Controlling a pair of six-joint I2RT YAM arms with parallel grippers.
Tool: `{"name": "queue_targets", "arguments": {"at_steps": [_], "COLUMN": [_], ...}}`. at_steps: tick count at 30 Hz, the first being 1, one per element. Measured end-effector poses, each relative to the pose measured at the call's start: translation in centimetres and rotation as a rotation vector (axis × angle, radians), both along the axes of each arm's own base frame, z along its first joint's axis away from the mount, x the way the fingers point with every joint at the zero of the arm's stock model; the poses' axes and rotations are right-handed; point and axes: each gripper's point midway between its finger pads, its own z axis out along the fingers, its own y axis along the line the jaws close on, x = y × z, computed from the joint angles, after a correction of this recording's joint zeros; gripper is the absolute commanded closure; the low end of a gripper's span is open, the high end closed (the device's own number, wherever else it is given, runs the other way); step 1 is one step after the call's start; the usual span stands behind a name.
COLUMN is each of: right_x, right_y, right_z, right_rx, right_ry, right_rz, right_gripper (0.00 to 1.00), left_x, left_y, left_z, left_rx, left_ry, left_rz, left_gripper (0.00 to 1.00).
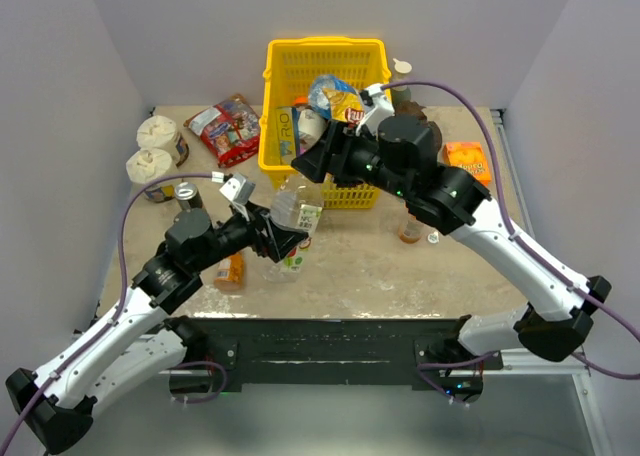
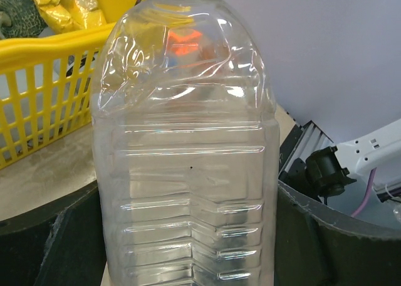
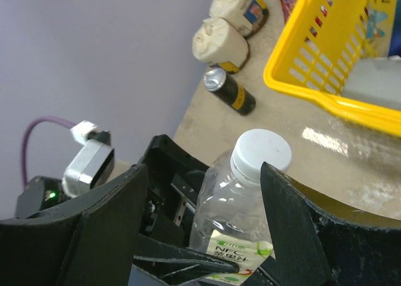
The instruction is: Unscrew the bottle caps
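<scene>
While left pincer [image 1: 283, 238] clasps bottle [image 2: 188, 173] above beige tabletop [image 1: 380, 268], right pincer [image 1: 306, 163] spread, lilac walls [image 1: 200, 36]

white cap [image 3: 261, 149], yellow basket [image 1: 325, 71]

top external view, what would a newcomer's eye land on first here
The bright yellow basket stuffed with snack bags at the back centre stands out first. Then, in front of it, the clear bottle gripped by the left tool, with the right tool open either side of its white cap.
</scene>
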Motion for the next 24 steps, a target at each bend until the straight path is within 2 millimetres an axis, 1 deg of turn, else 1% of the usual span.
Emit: {"name": "queue_targets", "arguments": {"at_steps": [4,8,14,24], "right_x": [0.4,0.5,0.4,0.9], "right_y": [0.8,0.8,0.6,0.7], "right_z": [-2.5,-3.7,-3.8,-3.7], "right_rx": [-0.072,-0.109,-0.116,-0.119], "right_ry": [0.067,0.096,0.1,0.095], "right_rz": [-0.053,-0.094,-0.123,-0.14], "right_gripper": [0.27,0.27,0.28,0.28], "left_x": [0.2,0.5,0.5,0.1], "left_y": [0.2,0.6,0.6,0.3], "left_z": [-0.7,-1.0,-1.4,-1.3], "left_rx": [0.028,0.04,0.05,0.053], "left_ry": [0.015,0.021,0.029,0.019], "left_rz": [0.035,0.064,0.07,0.053], "left_gripper": [0.73,0.73,0.74,0.74]}}
